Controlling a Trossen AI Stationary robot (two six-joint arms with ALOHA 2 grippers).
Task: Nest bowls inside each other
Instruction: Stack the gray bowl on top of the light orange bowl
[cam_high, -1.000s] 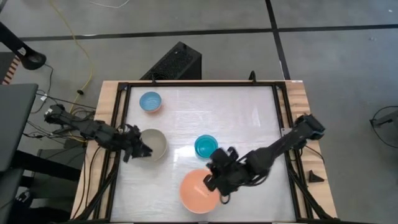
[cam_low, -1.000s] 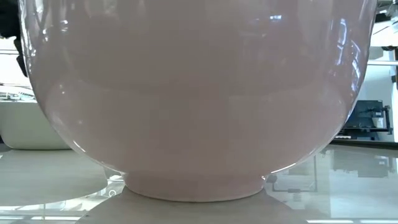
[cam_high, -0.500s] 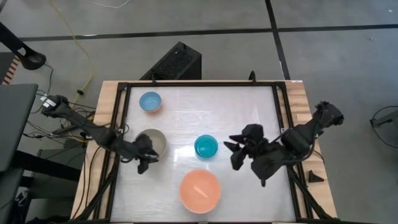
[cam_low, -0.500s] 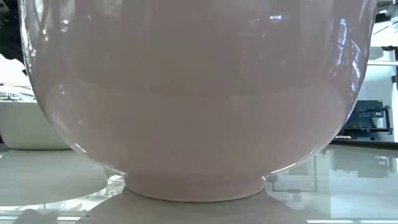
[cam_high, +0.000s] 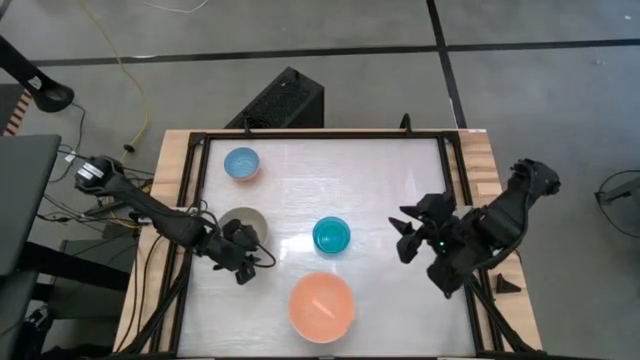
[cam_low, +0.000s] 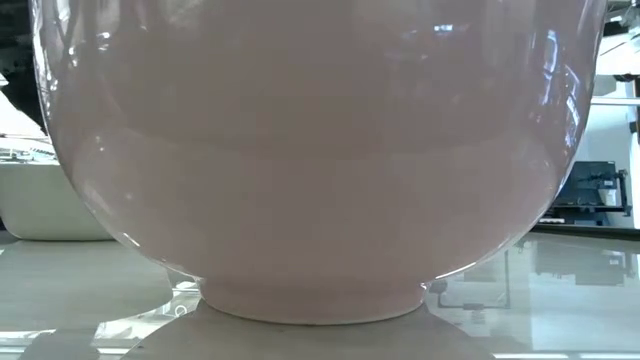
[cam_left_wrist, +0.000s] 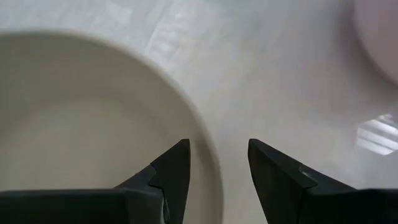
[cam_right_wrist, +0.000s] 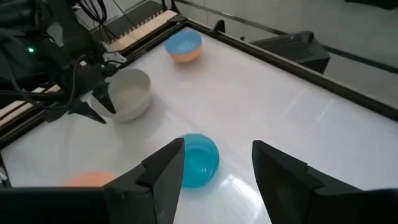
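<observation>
Four bowls stand on their bases on the white table (cam_high: 400, 170): a light blue one (cam_high: 241, 163) at the far left, a grey-beige one (cam_high: 243, 222) at the left, a teal one (cam_high: 331, 236) in the middle, and a salmon-orange one (cam_high: 321, 307) near the front edge, which fills the low view (cam_low: 320, 150). My left gripper (cam_high: 250, 262) is open and tipped down over the grey-beige bowl's near rim (cam_left_wrist: 208, 155). One finger stands over the bowl's inside and one outside. Whether they touch it I cannot tell. My right gripper (cam_high: 405, 235) hangs open above the table's right part, holding nothing.
A black frame (cam_high: 448, 180) edges the table. Free tabletop lies between the teal bowl (cam_right_wrist: 198, 158) and the right edge. A black box (cam_high: 280, 100) stands beyond the far edge. The left arm (cam_right_wrist: 68, 68) reaches in over the left rail.
My right gripper has opened, risen and drawn back from above the salmon-orange bowl's right rim toward the table's right edge. The bowl stays where it was. My left gripper has swung from the grey-beige bowl's left side to its near rim and tipped downward.
</observation>
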